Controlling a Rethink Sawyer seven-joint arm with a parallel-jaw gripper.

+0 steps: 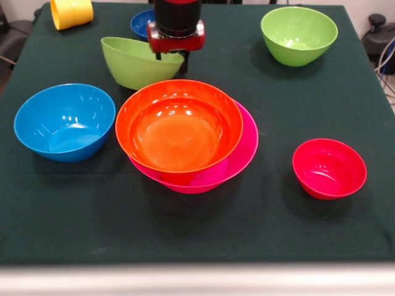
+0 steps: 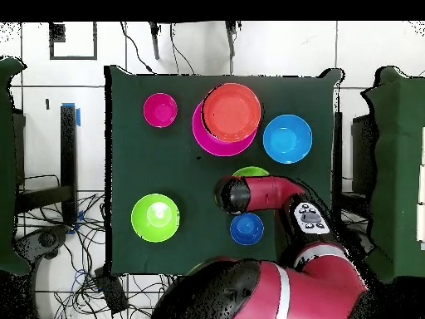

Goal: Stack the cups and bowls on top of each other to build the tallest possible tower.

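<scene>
The gripper [image 1: 173,58] hangs low over the far middle of the table [image 1: 259,222], and its dark fingers dip behind the rim of a green bowl [image 1: 137,61] that sits tilted, its mouth tipped up toward the arm. The rim hides the fingertips, so I cannot tell whether the jaws are closed on that bowl's wall.

Just in front of that bowl stands the tower [image 1: 185,139]: an orange bowl [image 1: 179,126] nested in the wide pink bowl [image 1: 244,157], shifted a little off centre so the pink rim shows on one side.

A light blue bowl [image 1: 65,122] stands beside the tower, a small red bowl [image 1: 329,168] farther off on the other side. Behind the arm lies a small dark blue bowl [image 1: 141,23]. A second green bowl [image 1: 299,35] stands upright toward a far corner, and a yellow cup [image 1: 71,12] lies on its side at the opposite far corner.
</scene>
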